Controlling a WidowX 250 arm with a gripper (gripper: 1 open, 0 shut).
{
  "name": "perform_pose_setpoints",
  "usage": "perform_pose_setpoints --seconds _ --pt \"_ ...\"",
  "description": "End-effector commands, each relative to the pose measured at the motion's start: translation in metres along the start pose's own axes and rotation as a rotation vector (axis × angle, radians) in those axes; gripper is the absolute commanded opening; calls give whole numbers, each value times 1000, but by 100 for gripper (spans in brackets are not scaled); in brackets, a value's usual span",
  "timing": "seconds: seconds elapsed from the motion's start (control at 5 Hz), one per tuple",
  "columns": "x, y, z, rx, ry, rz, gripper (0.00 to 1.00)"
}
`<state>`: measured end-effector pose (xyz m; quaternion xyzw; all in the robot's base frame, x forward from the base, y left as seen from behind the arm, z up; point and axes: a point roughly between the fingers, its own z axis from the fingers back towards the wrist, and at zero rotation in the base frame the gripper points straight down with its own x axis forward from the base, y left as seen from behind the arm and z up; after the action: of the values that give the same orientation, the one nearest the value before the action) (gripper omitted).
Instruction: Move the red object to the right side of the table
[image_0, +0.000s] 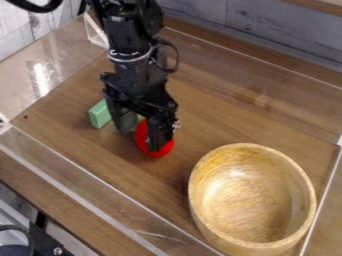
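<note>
The red object (156, 148) lies on the dark wooden table (254, 110) left of center, only its lower part showing beneath the arm. My black gripper (143, 131) points straight down over it, jaws open, one finger (124, 124) on its left and the other on its right. The fingers straddle the fruit; I cannot tell whether they touch it.
A light green block (100, 114) lies just left of the gripper, partly hidden by it. A round wooden bowl (251, 193) fills the front right. Clear acrylic walls (80, 185) edge the table, and a clear stand (96, 30) sits at the back left.
</note>
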<state>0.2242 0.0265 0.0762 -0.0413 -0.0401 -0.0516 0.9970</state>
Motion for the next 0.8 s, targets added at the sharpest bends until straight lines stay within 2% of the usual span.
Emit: perform_pose_setpoints --seconds 0.0,0.4,0.6 --pt "16 5 4 9 -45 -36 100" --pt "-2 9 10 -5 -38 -188 100" --pt "0 5 12 -5 -62 -115 100"
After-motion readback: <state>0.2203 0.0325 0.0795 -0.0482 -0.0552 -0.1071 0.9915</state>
